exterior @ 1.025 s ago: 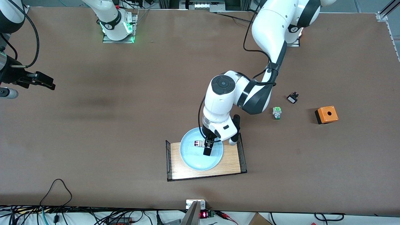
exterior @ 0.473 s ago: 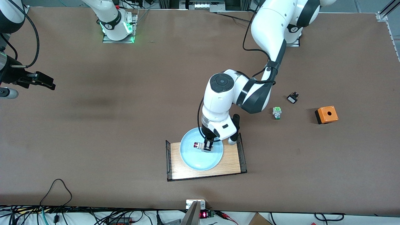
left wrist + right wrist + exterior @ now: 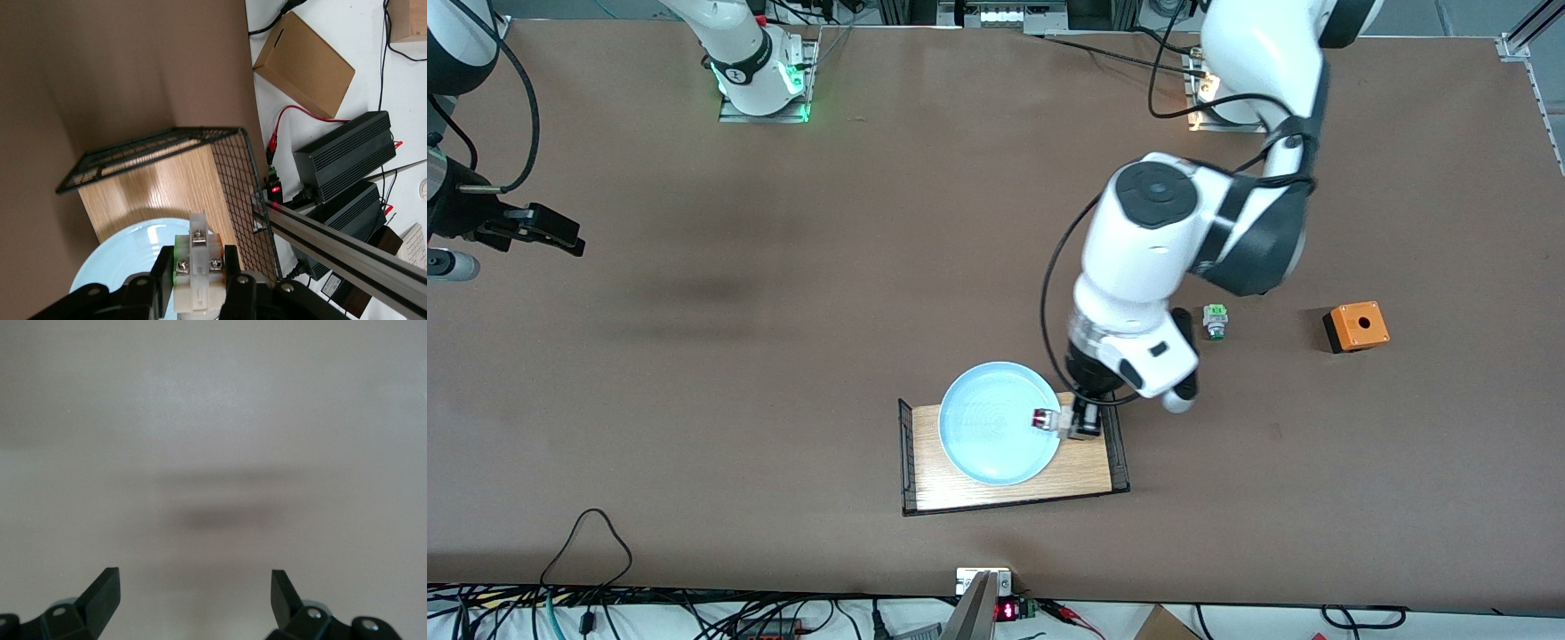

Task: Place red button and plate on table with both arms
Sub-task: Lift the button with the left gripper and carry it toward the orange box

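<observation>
- The left claw (image 3: 1069, 423) is clamped on the tiny red button (image 3: 1047, 419), a dark red cap on a white-beige blocky body, over the rim of the round light-blue plate (image 3: 987, 427).
- The plate rests on a small light-wood tray (image 3: 1089, 467) on the matte brown surface (image 3: 694, 400).
- The right claw (image 3: 195, 595) waits with fingers apart over the surface at the right arm's end.

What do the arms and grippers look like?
Both arms are glossy white with black joint bands and black cables along them. The left gripper and right gripper are black, with silver screws near the fingers. The left arm has a round black cap.
</observation>
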`<control>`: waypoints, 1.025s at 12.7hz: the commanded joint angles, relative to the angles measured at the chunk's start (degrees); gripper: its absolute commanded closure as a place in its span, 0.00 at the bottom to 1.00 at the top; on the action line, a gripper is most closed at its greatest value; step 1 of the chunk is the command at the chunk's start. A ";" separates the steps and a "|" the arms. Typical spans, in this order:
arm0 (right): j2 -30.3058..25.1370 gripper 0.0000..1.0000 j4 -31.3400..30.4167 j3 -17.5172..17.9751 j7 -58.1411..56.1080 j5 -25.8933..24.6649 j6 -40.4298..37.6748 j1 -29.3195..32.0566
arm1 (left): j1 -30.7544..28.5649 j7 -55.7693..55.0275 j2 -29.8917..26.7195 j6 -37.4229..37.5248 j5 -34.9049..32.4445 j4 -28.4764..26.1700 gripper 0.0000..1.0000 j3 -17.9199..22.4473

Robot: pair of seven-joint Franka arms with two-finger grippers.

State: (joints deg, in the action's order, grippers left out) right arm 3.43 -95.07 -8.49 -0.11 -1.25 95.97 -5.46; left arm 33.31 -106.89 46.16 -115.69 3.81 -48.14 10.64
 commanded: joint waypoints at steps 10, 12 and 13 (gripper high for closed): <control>0.53 0.00 0.67 -0.12 0.55 0.11 -0.87 -0.25 | -16.60 44.61 -2.56 6.44 10.50 -9.85 0.99 -0.18; 0.53 0.00 0.67 -0.12 0.64 0.11 -0.87 -0.25 | -18.98 56.21 -2.39 6.27 12.89 -13.63 0.99 -0.18; 0.53 0.00 0.67 -0.12 0.73 0.11 -0.96 -0.51 | -20.64 61.57 -2.39 6.27 12.89 -15.13 0.99 -0.18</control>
State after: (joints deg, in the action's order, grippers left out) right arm 3.76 -95.09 -8.50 0.02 -1.24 95.90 -5.47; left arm 14.96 -54.76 45.43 -109.13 14.98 -59.00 10.79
